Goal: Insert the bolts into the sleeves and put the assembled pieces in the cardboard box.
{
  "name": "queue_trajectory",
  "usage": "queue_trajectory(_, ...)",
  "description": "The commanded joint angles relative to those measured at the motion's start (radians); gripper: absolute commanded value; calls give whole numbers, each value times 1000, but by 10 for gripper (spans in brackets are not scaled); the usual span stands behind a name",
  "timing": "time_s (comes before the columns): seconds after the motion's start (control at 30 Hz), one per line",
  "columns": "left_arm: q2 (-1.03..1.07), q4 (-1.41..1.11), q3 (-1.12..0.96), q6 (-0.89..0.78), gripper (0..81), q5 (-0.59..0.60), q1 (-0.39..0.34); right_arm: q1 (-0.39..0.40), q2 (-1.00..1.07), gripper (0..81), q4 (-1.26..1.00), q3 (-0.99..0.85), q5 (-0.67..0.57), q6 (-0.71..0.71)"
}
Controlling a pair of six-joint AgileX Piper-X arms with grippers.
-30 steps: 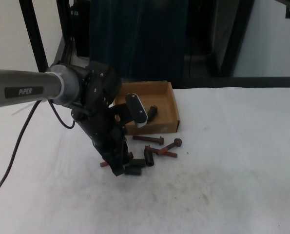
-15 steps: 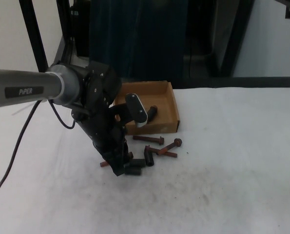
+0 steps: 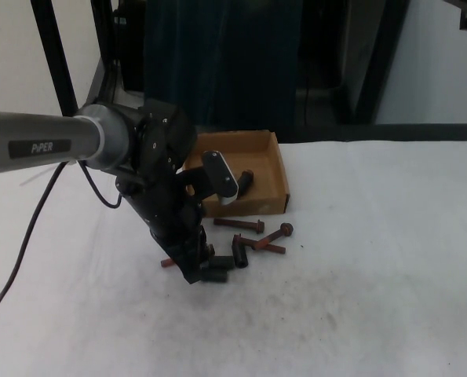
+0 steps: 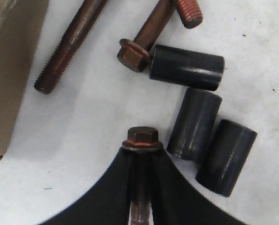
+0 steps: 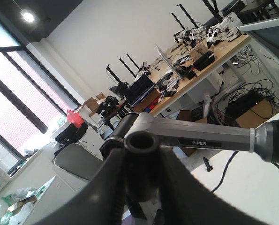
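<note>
Centre-left in the high view, my left gripper (image 3: 195, 275) clamps a bolt (image 4: 140, 138) lengthwise. My right gripper (image 5: 141, 159) pinches a sleeve (image 5: 141, 180), bore end-on.

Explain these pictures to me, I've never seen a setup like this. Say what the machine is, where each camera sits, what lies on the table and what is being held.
This is a robot with two arms, each ending in a two-finger gripper. The high view looks down over a white bench with the arms reaching in from the sides. It shows the left arm bent down beside a cardboard box, among loose bolts and short dark sleeves. The other two pictures come from cameras on the wrists. The left wrist view shows the left gripper shut on a bolt, with three sleeves lying beside it. The right wrist view points out at the room; the right gripper holds one sleeve.
</note>
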Motion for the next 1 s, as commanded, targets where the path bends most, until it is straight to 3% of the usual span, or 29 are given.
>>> queue_trajectory(0.0,-14,10,-1,-9,8,-16,0,1,-11,2,-5,-3,2,-9)
queue_trajectory(0.17,-98,15,-1,-99,8,-87,0,1,-11,2,-5,-3,5,-9)
queue_trajectory(0.47,-274,25,-1,-345,8,-73,0,1,-11,2,-5,-3,9,-9)
queue_trajectory(0.7,-407,85,-1,-411,8,60,8,1,-11,2,-5,-3,43,-17)
queue_trajectory(0.97,-503,107,-1,-569,8,430,49,1,-11,2,-5,-3,70,-242)
